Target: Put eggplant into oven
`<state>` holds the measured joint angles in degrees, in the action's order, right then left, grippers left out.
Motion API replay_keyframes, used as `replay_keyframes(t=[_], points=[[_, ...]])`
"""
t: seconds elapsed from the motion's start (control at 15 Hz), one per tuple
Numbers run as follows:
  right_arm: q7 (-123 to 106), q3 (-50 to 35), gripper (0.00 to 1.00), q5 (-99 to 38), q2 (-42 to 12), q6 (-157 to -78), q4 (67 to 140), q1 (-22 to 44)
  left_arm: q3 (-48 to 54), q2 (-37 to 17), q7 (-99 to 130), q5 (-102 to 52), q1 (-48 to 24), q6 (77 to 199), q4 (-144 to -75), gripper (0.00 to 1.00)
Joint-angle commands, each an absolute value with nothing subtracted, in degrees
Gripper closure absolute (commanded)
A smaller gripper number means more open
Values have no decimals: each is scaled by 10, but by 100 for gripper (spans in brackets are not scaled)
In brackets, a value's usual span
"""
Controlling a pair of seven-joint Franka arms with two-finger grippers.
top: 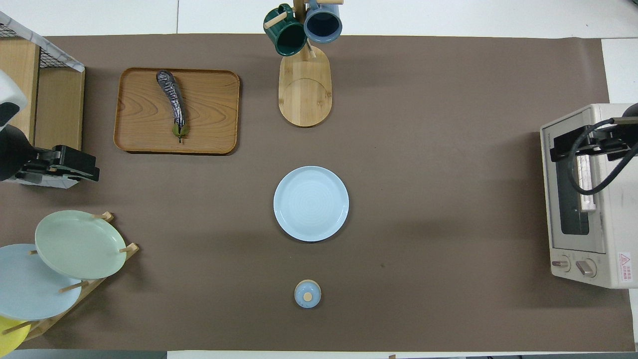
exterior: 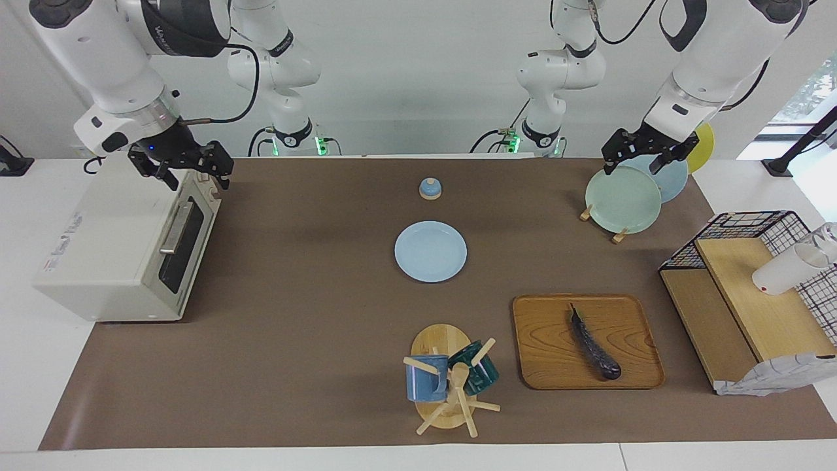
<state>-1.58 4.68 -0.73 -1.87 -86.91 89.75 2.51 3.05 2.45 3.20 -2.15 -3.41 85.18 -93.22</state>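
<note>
The jaws of the right gripper [exterior: 193,171] stand wide apart with nothing between them, up over the top front edge of the oven [exterior: 124,245], above its closed glass door. The jaws of the left gripper [exterior: 647,156] are also spread and hold nothing; this gripper hangs over the gap between the plate rack [exterior: 601,219] and the wooden shelf unit at the left arm's end of the worktop [exterior: 294,340].

The eggplant [exterior: 594,343] lies flat on the wooden tray [exterior: 556,353], well apart from both grippers and farther from the robots than the plate rack. Its thin stem end points toward the robots. The oven sits at the right arm's end of the worktop, so the whole width of the brown mat lies between it and the eggplant.

Between them, in the middle of the worktop, a light blue plate [exterior: 430,251] lies flat, with a small blue lid [exterior: 429,188] nearer to the robots. Farther from the robots stands a mug tree [exterior: 444,386] carrying a blue mug and a dark green mug, just beside the tray.
</note>
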Motion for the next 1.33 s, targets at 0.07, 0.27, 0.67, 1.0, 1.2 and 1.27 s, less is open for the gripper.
replay_keyframes(t=[0.07, 0.27, 0.67, 1.0, 1.2, 1.27], points=[[-10, 42, 0, -17, -14, -878, 899, 17, 29, 20, 30, -27, -33, 856, -925, 0], [-8, 43, 0, -14, -14, -879, 901, 17, 29, 20, 31, -31, -33, 856, -925, 0], [-51, 46, 100, -14, -8, -889, 915, 14, 29, 18, 33, -31, -34, 902, -936, 0], [-29, 47, 100, -6, 33, -1008, 1047, 9, 29, -77, 35, -46, -40, 961, -915, 0], [-12, 47, 100, 60, 18, -1067, 1084, 5, 29, -162, 36, -68, -39, 1036, -897, 0], [-13, 47, 100, 75, 14, -1085, 1099, -1, 29, -181, 37, -71, -39, 1060, -896, 0]])
